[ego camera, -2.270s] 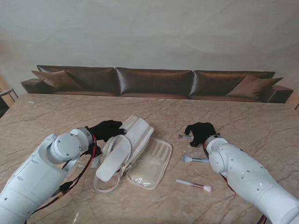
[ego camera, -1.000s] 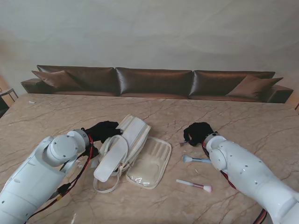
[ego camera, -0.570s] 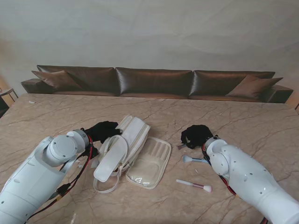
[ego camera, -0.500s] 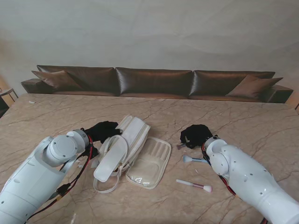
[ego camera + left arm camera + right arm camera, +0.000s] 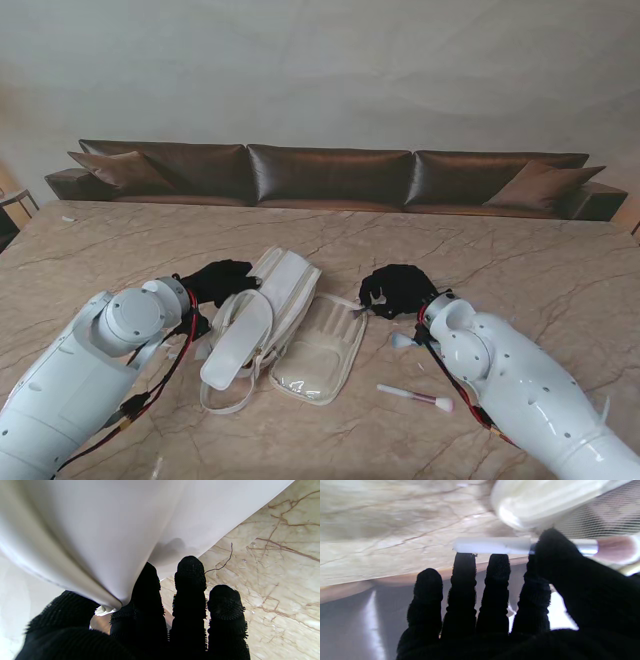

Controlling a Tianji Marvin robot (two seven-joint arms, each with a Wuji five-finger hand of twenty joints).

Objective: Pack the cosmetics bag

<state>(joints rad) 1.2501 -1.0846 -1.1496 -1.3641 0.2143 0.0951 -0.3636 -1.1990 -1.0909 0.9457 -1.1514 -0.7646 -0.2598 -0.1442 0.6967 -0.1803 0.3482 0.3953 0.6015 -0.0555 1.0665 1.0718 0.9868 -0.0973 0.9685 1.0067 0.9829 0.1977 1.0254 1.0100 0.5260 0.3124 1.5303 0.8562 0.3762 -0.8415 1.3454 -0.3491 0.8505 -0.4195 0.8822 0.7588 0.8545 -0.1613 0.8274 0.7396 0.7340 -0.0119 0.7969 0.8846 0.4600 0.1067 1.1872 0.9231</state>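
Note:
The white cosmetics bag [image 5: 290,290] lies open in the middle of the table, its clear pocket panel [image 5: 320,352] nearer to me. My left hand [image 5: 218,281] is at the bag's left side, shut on a fold of its white fabric [image 5: 100,530], pinched between thumb and fingers [image 5: 147,597]. My right hand [image 5: 396,289] hovers by the bag's right edge, shut on a makeup brush [image 5: 495,545] with a white handle, silver ferrule and pink bristles. The bag's rim [image 5: 532,502] and mesh pocket [image 5: 607,515] are just beyond the brush.
A blue-tipped brush [image 5: 401,341] lies beside my right forearm, partly hidden by it. A pink-tipped brush [image 5: 415,396] lies nearer to me on the marble table [image 5: 120,250]. A brown sofa [image 5: 330,175] runs along the far edge.
My right hand closed on the brush lying near it and carried it left to the bag's right edge. My left hand first shifted slightly with the bag, then held still.

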